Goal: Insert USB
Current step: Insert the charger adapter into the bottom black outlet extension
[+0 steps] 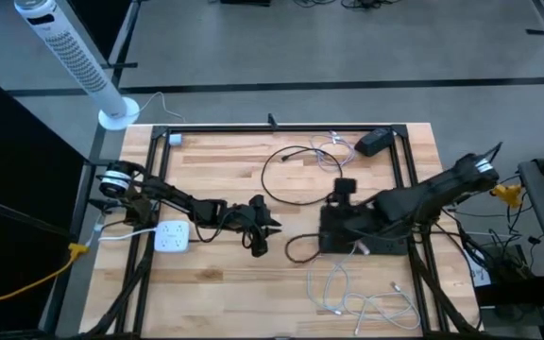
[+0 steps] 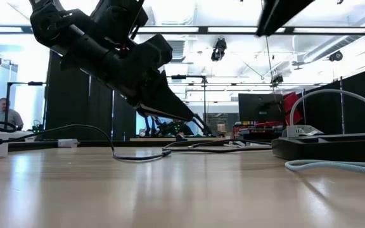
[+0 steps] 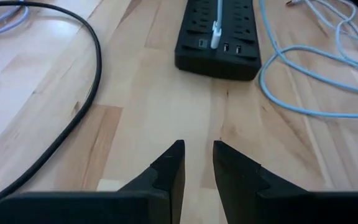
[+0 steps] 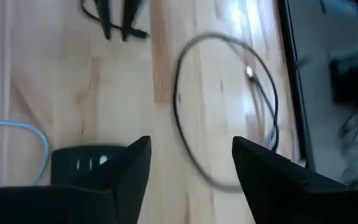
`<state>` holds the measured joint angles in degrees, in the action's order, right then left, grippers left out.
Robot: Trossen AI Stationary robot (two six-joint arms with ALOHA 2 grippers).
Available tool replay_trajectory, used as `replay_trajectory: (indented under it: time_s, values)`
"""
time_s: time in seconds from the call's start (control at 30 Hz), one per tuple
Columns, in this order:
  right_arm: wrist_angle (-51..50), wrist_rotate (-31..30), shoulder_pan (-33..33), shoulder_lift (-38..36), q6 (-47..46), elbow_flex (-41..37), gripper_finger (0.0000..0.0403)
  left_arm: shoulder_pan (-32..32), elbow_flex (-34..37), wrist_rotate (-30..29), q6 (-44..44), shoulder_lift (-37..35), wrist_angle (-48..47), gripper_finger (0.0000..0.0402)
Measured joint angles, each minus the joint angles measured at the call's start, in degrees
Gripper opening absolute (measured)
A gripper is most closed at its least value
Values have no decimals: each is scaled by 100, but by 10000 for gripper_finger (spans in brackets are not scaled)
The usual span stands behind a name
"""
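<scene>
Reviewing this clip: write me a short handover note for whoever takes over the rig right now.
Left gripper: empty, fingers slightly apart, low over the table centre, facing the black power strip.
Right gripper: open, empty, above the strip.
Done: a white USB plug appears seated in the strip's USB port, cable trailing away.
Left: confirm seating, retract both arms. Spare white cables lie at the near edge.

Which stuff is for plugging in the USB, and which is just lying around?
For the job: black power strip; white USB cable plugged into it; right hand, open above the strip.
Lying around: white outlet cube; black cable loop; fan.
</scene>
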<state>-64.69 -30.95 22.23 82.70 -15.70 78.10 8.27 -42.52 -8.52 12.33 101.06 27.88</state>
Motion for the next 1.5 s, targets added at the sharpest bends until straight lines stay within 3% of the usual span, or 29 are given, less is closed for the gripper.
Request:
replay_trajectory:
  time_s: [0.23,0.37,0.6,0.73,0.87,1.03,1.3,1.4,1.5]
  values:
    - [-230,253,713,-847,-1656,-749,193,0,2,-13,-2,0,-148,65]
    - [-106,-164,1435,-1056,-2632,-1272,188,0,2,-219,17,0,-190,66]
    - [1269,-2545,2626,-920,-3418,-2211,179,0,2,-738,20,0,-252,66]
    - [3051,-4400,2839,-648,-3108,-2823,174,20,59,-1162,66,-2,-255,64]
    - [4407,-4962,2527,-363,-2073,-3003,174,105,279,-1556,427,0,-271,64]
    - [5204,-3542,1863,-199,-608,-3010,168,354,669,-1997,878,2,-280,64]
    - [6646,-2251,991,-88,2145,-3005,145,496,762,-2242,904,-290,-390,63]
    - [6747,-1464,662,-88,2625,-3005,136,430,415,-2399,544,-733,-1248,63]
    - [6747,-453,249,-88,2769,-3006,128,126,-324,-2926,260,-1280,-3060,63]
